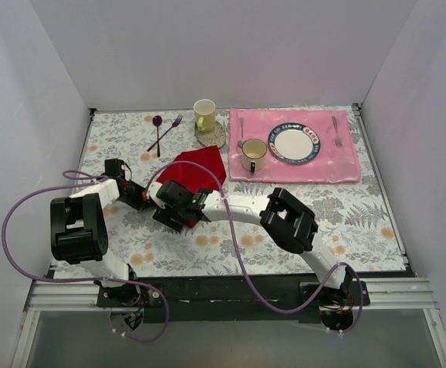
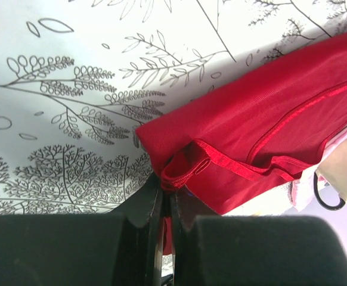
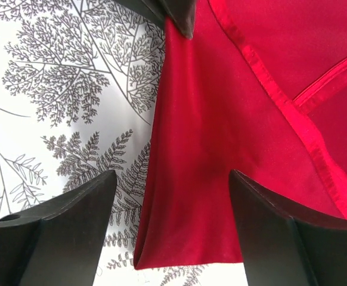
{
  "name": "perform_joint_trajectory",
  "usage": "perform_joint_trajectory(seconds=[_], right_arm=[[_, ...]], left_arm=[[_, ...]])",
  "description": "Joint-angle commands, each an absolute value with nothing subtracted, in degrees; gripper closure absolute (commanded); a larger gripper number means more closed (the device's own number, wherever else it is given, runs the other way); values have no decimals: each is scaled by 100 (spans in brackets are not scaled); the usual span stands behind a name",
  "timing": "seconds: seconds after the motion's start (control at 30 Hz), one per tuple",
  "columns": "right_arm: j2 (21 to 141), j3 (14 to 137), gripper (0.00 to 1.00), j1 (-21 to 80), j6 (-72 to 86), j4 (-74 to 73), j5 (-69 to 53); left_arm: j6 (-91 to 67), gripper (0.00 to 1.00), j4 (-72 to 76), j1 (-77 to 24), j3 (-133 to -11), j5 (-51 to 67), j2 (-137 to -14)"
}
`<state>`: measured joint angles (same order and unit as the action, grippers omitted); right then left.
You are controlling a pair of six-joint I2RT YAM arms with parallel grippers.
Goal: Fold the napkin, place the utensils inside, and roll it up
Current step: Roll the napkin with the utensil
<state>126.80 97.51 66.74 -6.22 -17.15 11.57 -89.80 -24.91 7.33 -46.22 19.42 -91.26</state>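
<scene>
The napkin (image 1: 196, 167), at eight o'clock of the plate (image 1: 275, 136), lies only partly folded: the left gripper (image 2: 164, 182) pinches its hem, the right gripper (image 3: 172, 179) gapes wide, and filling and rolling remain.

Soft, even white light falls from above, leaving only faint, soft-edged shadows on the table (image 1: 361, 222). In the wrist views the napkin (image 3: 209, 149) is crisp and saturated, while the fingers of the left pincer (image 2: 164, 190) and right pincer (image 3: 172, 179) read as dark, featureless, blurred masses. The left wrist view washes out pale at its lower right.
</scene>
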Motion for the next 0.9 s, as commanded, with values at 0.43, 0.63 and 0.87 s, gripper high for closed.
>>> perform_joint_trajectory(seconds=[0.43,0.63,0.87], right_arm=[[13025,9835,47,6820,-1160,-940,1916],[13166,10019,85,6794,-1125,-1142,1425],[13281,10240,99,6505,-599,-1635,82]], left_arm=[[-8886,100,-2786,721,-4860,2013,-9193],[-8851,100,-2804,729,-4887,1916,-9141],[-8614,89,-2672,721,-4860,1653,-8956]])
